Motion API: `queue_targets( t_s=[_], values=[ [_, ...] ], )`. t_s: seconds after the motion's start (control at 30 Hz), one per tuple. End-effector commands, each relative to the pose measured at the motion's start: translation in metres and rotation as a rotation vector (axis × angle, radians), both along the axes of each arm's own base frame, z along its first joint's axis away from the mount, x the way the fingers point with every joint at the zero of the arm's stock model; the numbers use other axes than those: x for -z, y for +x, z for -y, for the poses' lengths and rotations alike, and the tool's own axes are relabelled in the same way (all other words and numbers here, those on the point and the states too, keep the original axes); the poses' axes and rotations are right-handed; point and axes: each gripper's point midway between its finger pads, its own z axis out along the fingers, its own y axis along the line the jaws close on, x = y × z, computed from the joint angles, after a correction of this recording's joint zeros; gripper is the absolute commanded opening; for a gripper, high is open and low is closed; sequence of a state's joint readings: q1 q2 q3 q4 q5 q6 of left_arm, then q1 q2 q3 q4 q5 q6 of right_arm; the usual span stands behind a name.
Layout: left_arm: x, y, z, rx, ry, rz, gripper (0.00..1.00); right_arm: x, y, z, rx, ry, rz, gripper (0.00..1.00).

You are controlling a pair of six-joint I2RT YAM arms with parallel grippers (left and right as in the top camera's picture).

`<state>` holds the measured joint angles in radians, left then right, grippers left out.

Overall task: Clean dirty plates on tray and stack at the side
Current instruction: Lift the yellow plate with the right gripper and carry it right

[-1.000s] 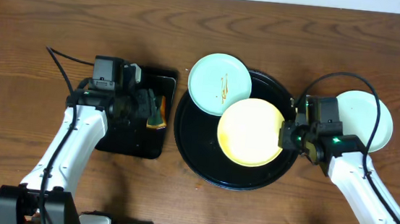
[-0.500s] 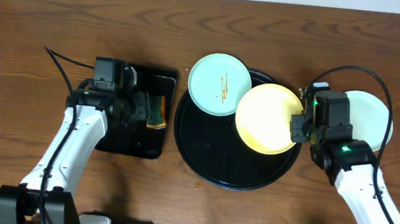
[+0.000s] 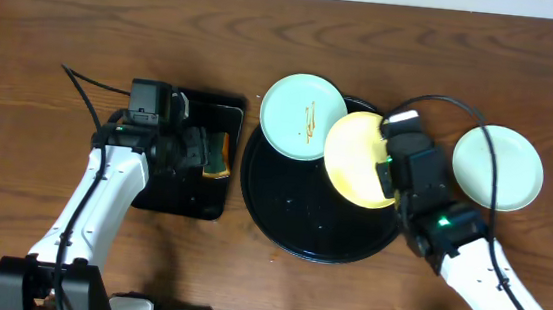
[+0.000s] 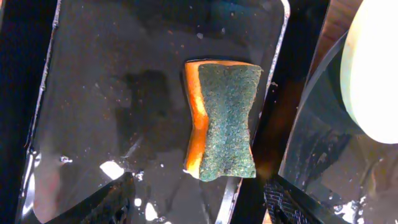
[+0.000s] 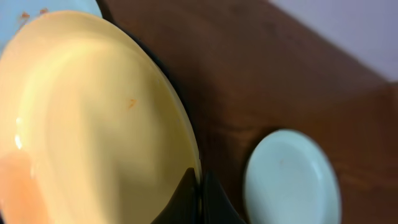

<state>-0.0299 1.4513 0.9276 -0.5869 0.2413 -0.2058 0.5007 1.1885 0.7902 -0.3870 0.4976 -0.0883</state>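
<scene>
R pincer (image 5: 198, 186) clamps yellow plate (image 3: 352, 162) rim, plate tilted over blk tray (image 3: 287, 211).

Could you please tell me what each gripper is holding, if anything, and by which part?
The right gripper pinches the yellow plate by its rim; the left gripper holds nothing.

Counter (image 3: 68, 16): dark brown wood grain
Round tray (image 3: 291, 217): glossy black, mid-counter
Rectangular tray (image 3: 198, 196): black, just left of the round tray
Mint plate (image 3: 516, 171): right of the round tray, on bare wood
</scene>
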Motion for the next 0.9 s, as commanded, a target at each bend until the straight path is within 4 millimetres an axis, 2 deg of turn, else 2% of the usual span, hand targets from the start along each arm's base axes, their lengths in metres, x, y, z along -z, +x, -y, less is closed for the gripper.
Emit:
queue_targets(
  t_s=[0.0, 0.27, 0.53, 0.87],
  values=[
    [0.001, -0.001, -0.002, -0.003, 0.011, -0.004, 0.68, -0.032, 0.003, -0.003, -0.003, -0.134, 0.108, 0.01],
    [0.001, -0.001, -0.002, -0.003, 0.011, -0.004, 0.68, -0.068, -0.002, -0.026, -0.038, -0.308, 0.260, 0.01],
    [0.001, -0.001, -0.002, -0.003, 0.011, -0.004, 0.68, -0.094, -0.001, -0.043, -0.088, -0.394, 0.351, 0.01],
    [0.001, -0.001, -0.002, -0.003, 0.012, -0.004, 0.68, -0.101, -0.001, -0.045, -0.095, -0.427, 0.367, 0.01]
  ],
)
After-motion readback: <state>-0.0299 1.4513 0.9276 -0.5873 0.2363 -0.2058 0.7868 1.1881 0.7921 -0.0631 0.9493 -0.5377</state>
